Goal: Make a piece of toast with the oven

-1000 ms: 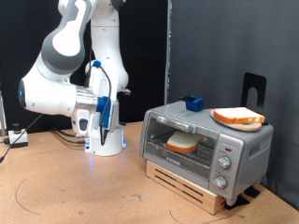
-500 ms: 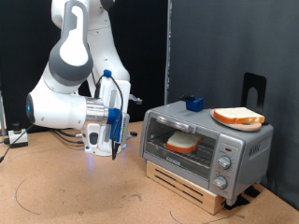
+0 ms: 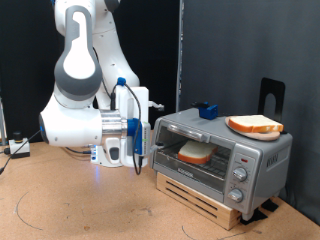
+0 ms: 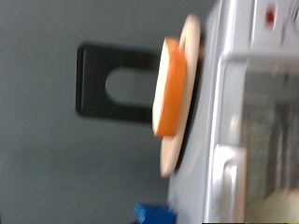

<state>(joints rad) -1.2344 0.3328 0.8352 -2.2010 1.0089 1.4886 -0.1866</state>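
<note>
1. Progress: a piece of toast (image 3: pixel 194 153) lies inside the oven (image 3: pixel 218 156), visible through the glass front on the rack. The door appears closed. Loading therefore looks done; whether the knobs (image 3: pixel 238 178) at the oven's right side have been set cannot be judged.
2. A second slice (image 3: pixel 254 125) rests on a plate (image 3: pixel 270 133) on the oven's top, near its right rear corner. The wrist view shows this same slice (image 4: pixel 169 86) edge-on, on its plate (image 4: pixel 188 93).
3. A small blue object (image 3: pixel 207 110) sits on the oven top towards its left rear edge.
4. Gripper (image 3: pixel 137 150): positioned just off the oven's left side, close to the door's left edge, at about rack height. Nothing is seen between its fingers. The fingers stand apart.
5. Relation: the loaded toast lies to the exterior view's right of the gripper, behind the glass, near but separated by the oven wall.
6. The oven stands on a wooden base (image 3: pixel 205 199) on the table (image 3: pixel 90 210).
</note>
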